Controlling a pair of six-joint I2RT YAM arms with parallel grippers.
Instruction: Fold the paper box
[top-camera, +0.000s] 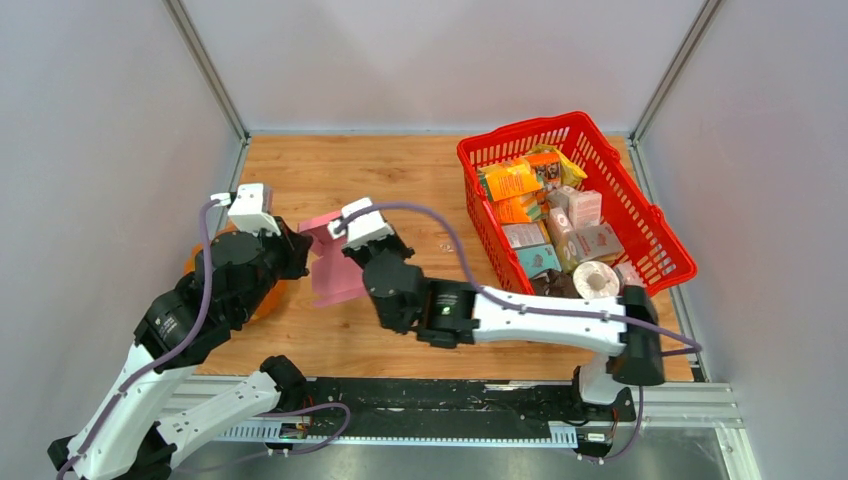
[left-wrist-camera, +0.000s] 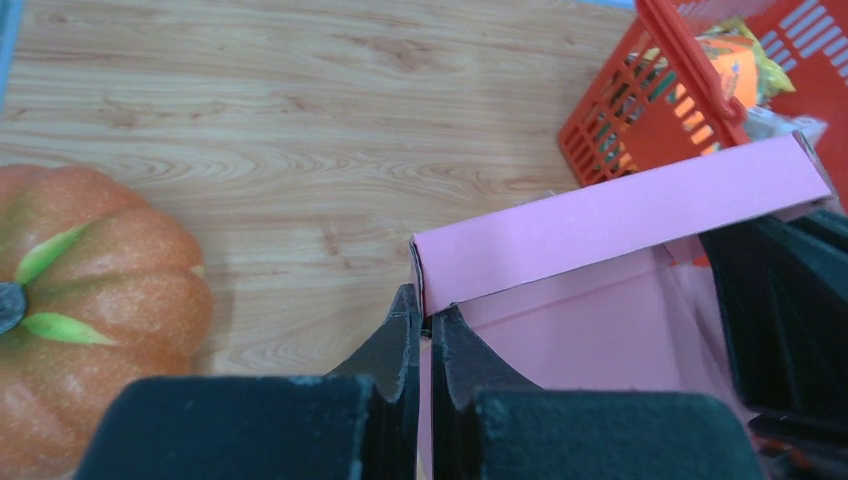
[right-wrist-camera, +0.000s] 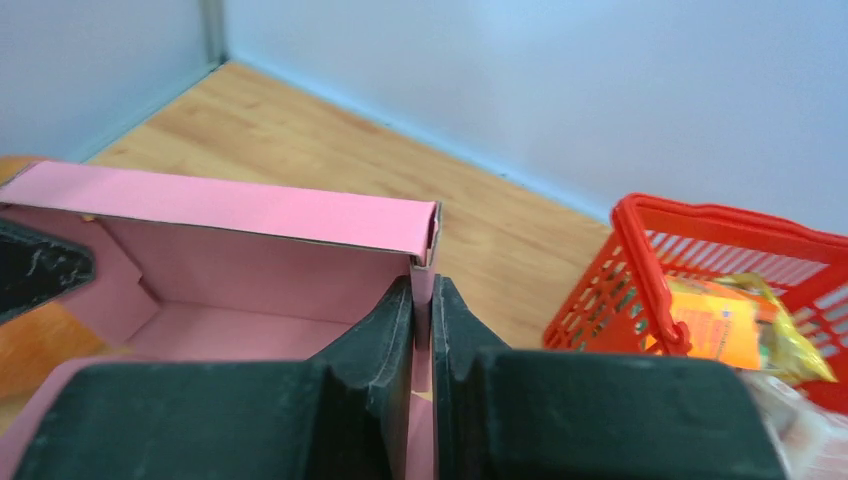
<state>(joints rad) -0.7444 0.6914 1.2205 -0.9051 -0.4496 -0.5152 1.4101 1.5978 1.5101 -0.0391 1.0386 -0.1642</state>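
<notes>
The pink paper box (top-camera: 332, 262) is held up between both arms at the table's left middle, partly folded, with one long wall standing and a flap hanging toward the near side. My left gripper (left-wrist-camera: 425, 312) is shut on the box's left side wall (left-wrist-camera: 610, 215). My right gripper (right-wrist-camera: 422, 290) is shut on the box's right side wall (right-wrist-camera: 240, 205). In the top view the left gripper (top-camera: 296, 246) and the right gripper (top-camera: 352, 246) face each other across the box. The box's floor shows in the right wrist view (right-wrist-camera: 235, 330).
An orange pumpkin (left-wrist-camera: 85, 310) sits on the wooden table just left of the left gripper, mostly hidden by that arm in the top view (top-camera: 262, 300). A red basket (top-camera: 655, 225) full of groceries stands at the right; its rim also shows in the right wrist view (right-wrist-camera: 720, 215).
</notes>
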